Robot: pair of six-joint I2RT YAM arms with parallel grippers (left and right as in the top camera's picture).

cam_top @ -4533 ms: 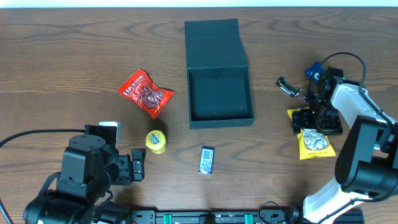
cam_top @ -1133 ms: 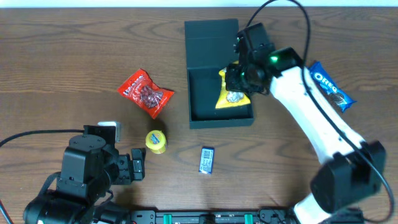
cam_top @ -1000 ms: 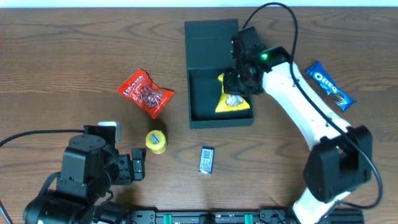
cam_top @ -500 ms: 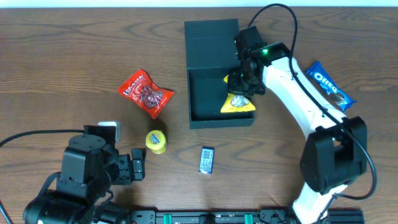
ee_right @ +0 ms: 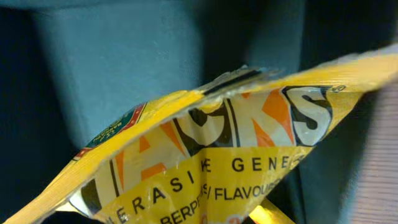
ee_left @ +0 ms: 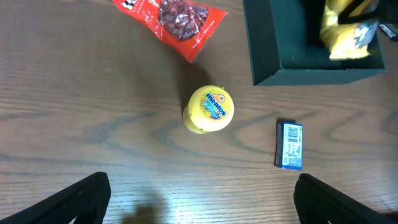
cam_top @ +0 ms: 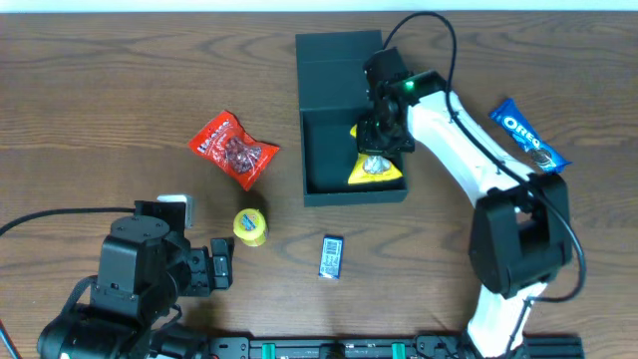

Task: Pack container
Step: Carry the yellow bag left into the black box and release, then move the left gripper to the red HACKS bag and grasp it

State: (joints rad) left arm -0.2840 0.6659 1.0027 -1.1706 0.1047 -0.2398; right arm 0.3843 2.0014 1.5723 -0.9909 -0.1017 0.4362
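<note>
Status: yellow packet has gone from the table on the right, where it lay 4.5 s ago, into the container. Over the last second it dropped lower and slid slightly left. It now sits in the near right corner, tilted, lower edge by the front wall and top edge up under the right gripper.

First item looks delivered but not released. Right wrist view is filled by the packet against the dark inner wall. The jaws are still pinching the packet.

Container is at table centre, far side, with its lid folded back flat beyond it.

Right arm is stretched diagonally from its base at the near right, elbow outboard, wrist pitched down over the box's right half.

Left gripper is parked near left, fingers spread wide, holding nothing.

Still outside the box:
- red packet
- yellow tub
- blue box
- Oreo pack

Most of the packing is still to do. Next step is probably to let go and lift straight up, so the packet isn't dragged back out.
</note>
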